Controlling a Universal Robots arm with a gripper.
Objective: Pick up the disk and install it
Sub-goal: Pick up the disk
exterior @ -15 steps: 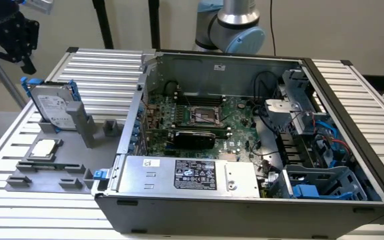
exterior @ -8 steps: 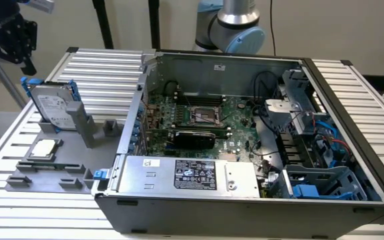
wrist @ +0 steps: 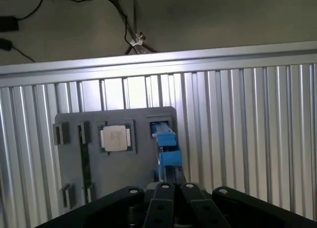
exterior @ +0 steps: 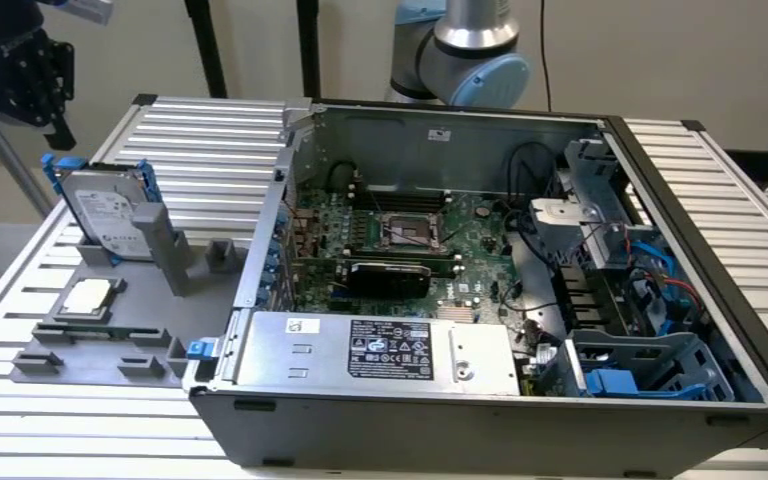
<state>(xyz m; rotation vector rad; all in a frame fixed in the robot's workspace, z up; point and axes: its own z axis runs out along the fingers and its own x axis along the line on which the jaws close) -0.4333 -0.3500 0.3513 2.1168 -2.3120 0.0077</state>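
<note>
If I lower the hand (exterior: 21, 80) as it is, it could ram the top edge of the disk (exterior: 107, 212), standing upright in its grey holder (exterior: 117, 335) on the worktop (exterior: 211, 140), and tip it onto the processor chip (exterior: 87, 297) beside it. The fingers (wrist: 163, 203) look pressed together; they hold nothing and hang above the disk, clear of it.

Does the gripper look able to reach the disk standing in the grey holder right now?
Probably yes: the gripper hangs above the disk, whose top edge stands bare in the holder, with nothing between them.
</note>
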